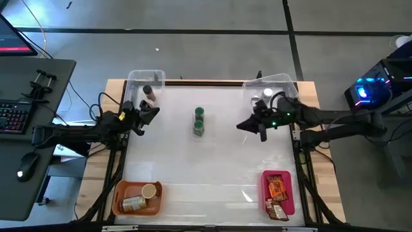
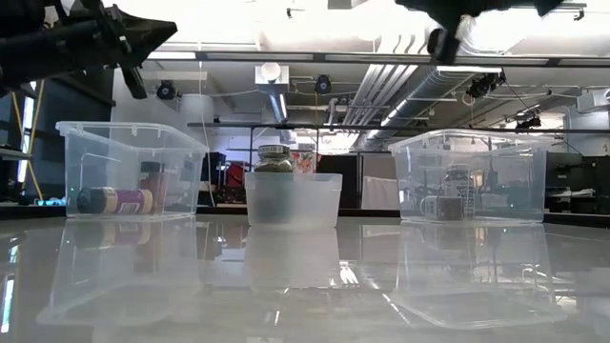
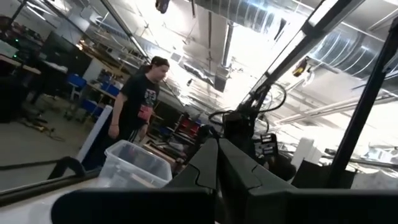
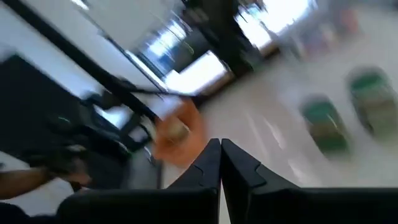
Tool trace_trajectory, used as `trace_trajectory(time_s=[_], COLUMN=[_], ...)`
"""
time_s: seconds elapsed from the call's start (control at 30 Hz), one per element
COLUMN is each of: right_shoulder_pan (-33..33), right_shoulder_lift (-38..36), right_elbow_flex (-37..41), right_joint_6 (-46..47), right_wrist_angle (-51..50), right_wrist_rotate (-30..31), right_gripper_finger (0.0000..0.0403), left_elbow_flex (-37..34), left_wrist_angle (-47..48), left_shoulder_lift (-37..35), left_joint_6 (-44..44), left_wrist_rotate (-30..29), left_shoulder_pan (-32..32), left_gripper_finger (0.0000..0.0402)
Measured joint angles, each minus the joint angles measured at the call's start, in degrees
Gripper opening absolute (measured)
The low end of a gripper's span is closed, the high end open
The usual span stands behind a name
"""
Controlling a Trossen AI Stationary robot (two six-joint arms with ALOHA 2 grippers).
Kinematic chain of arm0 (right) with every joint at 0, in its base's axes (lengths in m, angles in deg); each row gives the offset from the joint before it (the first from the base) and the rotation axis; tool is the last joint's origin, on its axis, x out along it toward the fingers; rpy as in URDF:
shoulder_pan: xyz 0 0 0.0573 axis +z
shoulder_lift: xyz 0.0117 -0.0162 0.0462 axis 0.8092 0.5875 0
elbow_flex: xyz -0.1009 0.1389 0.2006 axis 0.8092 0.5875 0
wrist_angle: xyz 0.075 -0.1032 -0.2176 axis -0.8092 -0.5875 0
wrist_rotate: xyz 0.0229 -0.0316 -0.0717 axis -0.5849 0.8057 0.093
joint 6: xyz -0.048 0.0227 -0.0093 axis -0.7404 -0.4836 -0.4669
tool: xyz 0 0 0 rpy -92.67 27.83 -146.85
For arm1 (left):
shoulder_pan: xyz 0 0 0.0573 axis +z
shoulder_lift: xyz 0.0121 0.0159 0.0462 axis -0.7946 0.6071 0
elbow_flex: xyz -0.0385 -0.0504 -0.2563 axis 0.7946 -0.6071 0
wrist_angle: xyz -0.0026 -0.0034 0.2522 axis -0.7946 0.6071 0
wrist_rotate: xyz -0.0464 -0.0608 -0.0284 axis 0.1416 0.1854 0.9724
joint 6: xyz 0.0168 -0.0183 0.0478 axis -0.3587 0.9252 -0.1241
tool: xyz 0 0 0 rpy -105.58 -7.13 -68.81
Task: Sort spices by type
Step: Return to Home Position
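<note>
In the high view we are seeing the green-lidded jars (image 1: 199, 121) at the middle of the desk (image 1: 212, 161), the left claw (image 1: 154, 111) and right claw (image 1: 241, 126) hovering either side. The wrist views are showing both pinched closed, empty; we are judging the jars light, stiff, slick, best gripped round the body.

You have even overhead light on the table (image 1: 212, 161) in the high view, shadows soft. In the low view its glossy top mirrors the clear tubs (image 2: 129, 171); ceiling lights (image 2: 315, 19) glare at 12 o'clock. In the left wrist view they leave your left gripper (image 3: 217, 149) a silhouette.
</note>
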Motion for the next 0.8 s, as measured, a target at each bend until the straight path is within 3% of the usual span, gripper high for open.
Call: trace_trajectory(time_s=[0.1, 0.2, 0.3, 0.47, 0.63, 0.8], right_shoulder_pan=[-2.7, -5.7, -7.3, -7.0, -7.0, -7.0], right_shoulder_lift=[-0.3, 0.2, 0.0, 0.0, 0.0, 0.0], right_elbow_flex=[8.6, 15.8, 22.1, 29.6, 35.1, 41.8], right_joint_6=[-4.7, -6.7, -5.7, -6.3, -9.7, -6.9], right_wrist_angle=[19.6, 32.5, 42.9, 51.7, 54.4, 64.9], right_wrist_rotate=[-0.9, -0.4, -0.4, -1.7, -2.6, -2.7], right_gripper_finger=[0.0001, 0.0, 0.0, 0.0, 0.0, 0.0], left_elbow_flex=[0.0, 0.0, 0.0, 0.0, 0.0, 0.0], left_wrist_angle=[0.0, 0.7, 2.5, 3.0, 3.3, 8.1], left_shoulder_lift=[0.0, 0.0, 0.1, 0.2, 0.1, -1.5], left_joint_6=[-0.1, 0.4, 6.3, 8.7, 6.9, 7.3], left_wrist_rotate=[-0.1, -0.1, 2.3, 2.5, 2.5, 2.4], left_shoulder_pan=[0.0, 0.0, -0.1, -0.1, -0.1, 0.0], left_gripper_finger=[0.0, 0.0, 0.0, 0.0001, 0.0001, 0.0001])
